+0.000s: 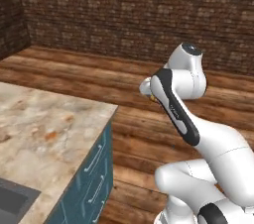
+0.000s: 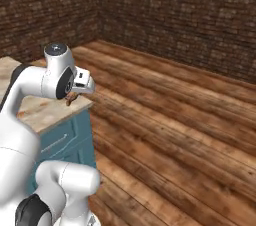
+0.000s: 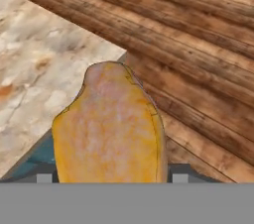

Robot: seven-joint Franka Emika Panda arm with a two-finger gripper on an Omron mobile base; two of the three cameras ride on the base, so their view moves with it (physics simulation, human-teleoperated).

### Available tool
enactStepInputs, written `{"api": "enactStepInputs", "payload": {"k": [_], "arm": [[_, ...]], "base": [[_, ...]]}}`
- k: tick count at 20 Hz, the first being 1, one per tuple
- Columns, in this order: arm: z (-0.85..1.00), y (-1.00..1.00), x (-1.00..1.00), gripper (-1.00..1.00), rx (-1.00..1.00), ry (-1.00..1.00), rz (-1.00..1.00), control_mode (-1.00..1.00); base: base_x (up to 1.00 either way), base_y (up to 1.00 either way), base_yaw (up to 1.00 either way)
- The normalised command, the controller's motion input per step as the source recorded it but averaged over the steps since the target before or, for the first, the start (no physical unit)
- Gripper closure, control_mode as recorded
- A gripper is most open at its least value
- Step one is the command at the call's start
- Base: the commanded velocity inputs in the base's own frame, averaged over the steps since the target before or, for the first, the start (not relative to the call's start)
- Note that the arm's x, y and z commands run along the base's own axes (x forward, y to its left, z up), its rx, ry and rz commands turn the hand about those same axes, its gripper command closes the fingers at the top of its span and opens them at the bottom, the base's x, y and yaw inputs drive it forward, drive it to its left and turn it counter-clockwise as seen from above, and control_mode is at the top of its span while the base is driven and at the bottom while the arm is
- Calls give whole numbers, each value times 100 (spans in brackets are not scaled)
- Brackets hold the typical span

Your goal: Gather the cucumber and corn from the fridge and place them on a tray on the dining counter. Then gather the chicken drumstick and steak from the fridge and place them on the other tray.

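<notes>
- Gripper (image 3: 111,178) is clamped on the drumstick (image 3: 110,129), a golden-tan piece that fills the middle of the hand view, its narrower end pointing away from the hand and its thick end down between the jaws.
- Relative to the counter (image 1: 44,129), the drumstick hangs just off the corner, above the edge where the stone top ends and the wooden floor (image 2: 190,135) begins.
- From the right base view, the gripper (image 2: 75,97) sits tucked under the white wrist, with a small brownish bit of the drumstick (image 2: 71,99) peeking out below it, right over the counter (image 2: 35,110) corner.
- From the left base view, the arm folds up beside the counter, and a small yellowish sliver of the drumstick (image 1: 153,98) shows behind the forearm, off the counter's far side.
- Counter top is beige stone with brown mottling, sitting on a teal base with drawer handles (image 1: 94,161).
- A dark grey recess (image 1: 12,200) is set into the counter at its near end; I cannot tell what it is.
- Beyond the counter runs the plank floor, and behind that a brick wall (image 1: 124,15).
</notes>
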Motion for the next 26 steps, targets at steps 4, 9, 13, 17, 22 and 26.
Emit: {"api": "enactStepInputs", "payload": {"k": [4,9,13,17,22,26], "arm": [[0,0,0,100,0,0,0,100],[0,0,0,100,0,0,0,100],[0,0,0,100,0,0,0,100],[0,0,0,100,0,0,0,100],[0,0,0,100,0,0,0,100],[0,0,0,100,0,0,0,100]], "base": [[100,-63,-22],[100,-46,-9],[100,-16,10],[100,-1,32],[100,0,42],[100,0,45]]}}
